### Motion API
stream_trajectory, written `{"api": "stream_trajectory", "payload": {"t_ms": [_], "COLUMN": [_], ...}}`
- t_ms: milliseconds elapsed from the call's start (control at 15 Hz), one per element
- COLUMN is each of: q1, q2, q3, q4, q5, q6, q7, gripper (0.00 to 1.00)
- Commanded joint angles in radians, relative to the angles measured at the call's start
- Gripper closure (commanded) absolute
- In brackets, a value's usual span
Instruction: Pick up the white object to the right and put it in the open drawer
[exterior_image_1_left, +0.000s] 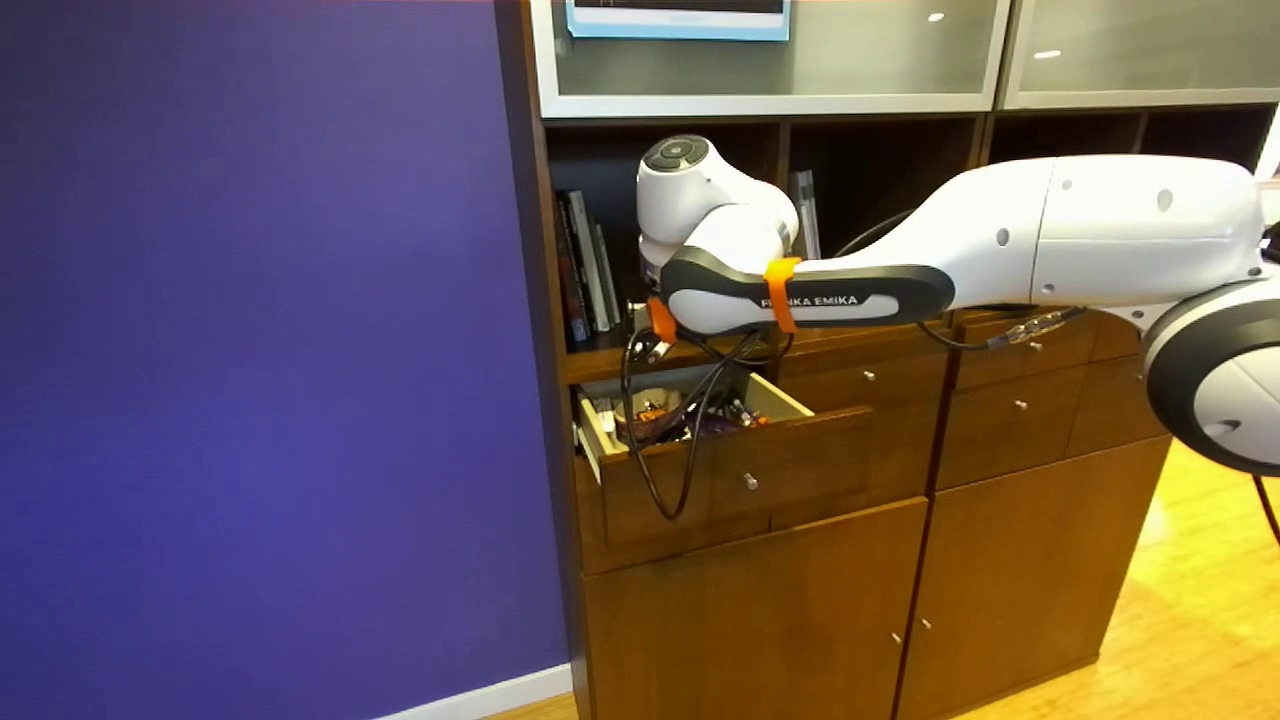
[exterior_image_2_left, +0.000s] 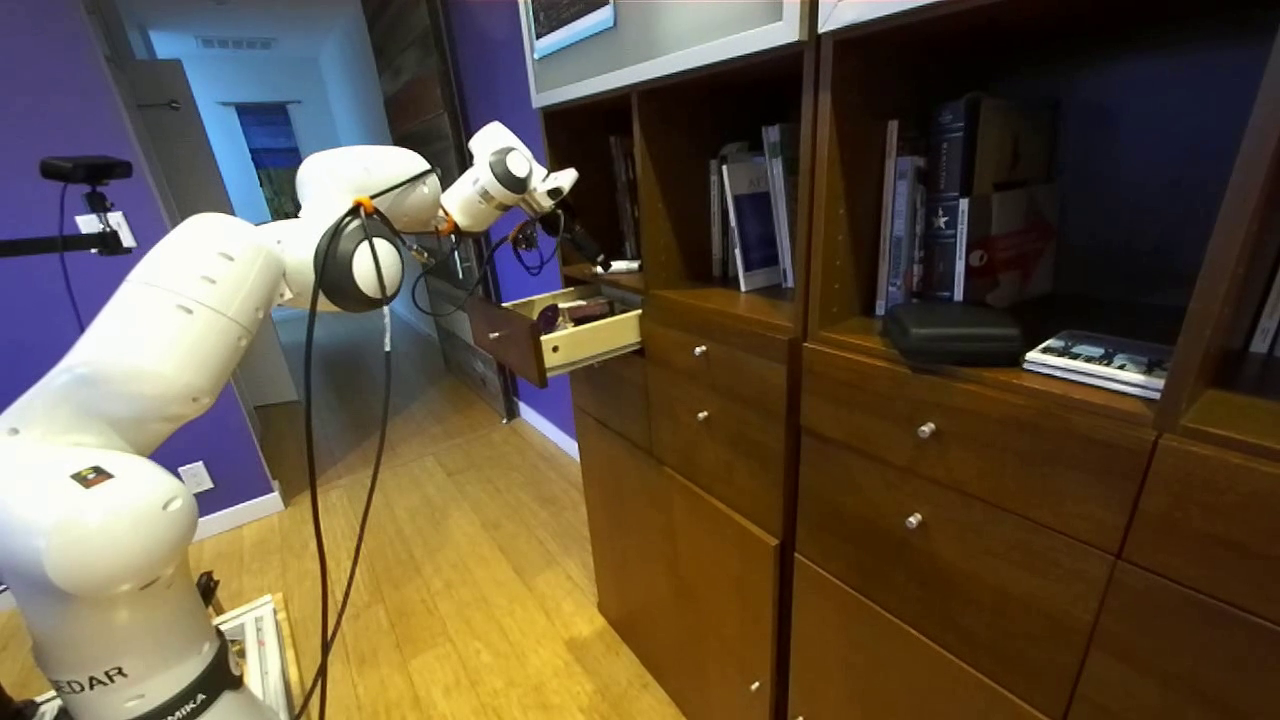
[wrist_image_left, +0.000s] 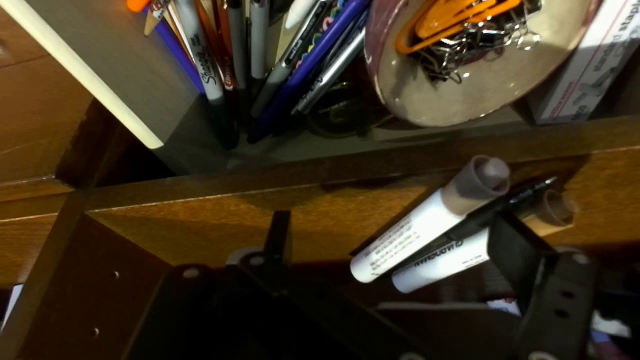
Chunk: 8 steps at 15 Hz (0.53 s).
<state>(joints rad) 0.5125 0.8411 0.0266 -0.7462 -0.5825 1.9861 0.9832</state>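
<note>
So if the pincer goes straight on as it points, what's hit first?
Probably one of the two white capped tubes on the shelf; the wrist view shows them ahead of the open pincer. Depth is unclear, so it might touch the shelf first.

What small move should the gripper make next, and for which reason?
Perhaps turn the open gripper slightly: in the wrist view, a white tube slants between its fingers, and another white tube passes partly behind one finger. Closing now might push them rather than grip.
</note>
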Motion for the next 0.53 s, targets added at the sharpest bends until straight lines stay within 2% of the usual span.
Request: {"api": "stream_trajectory", "payload": {"t_ms": [0,467], "q1": [0.008,0.001], "q2": [0.025,0.013], "q3": [-0.007,0.004], "q4": [0.055,0.052], "q5": [-0.002,0.012], "q6": [-0.041,-0.092], "q7": [-0.004,-0.022], "gripper": [0.0,0.0]}}
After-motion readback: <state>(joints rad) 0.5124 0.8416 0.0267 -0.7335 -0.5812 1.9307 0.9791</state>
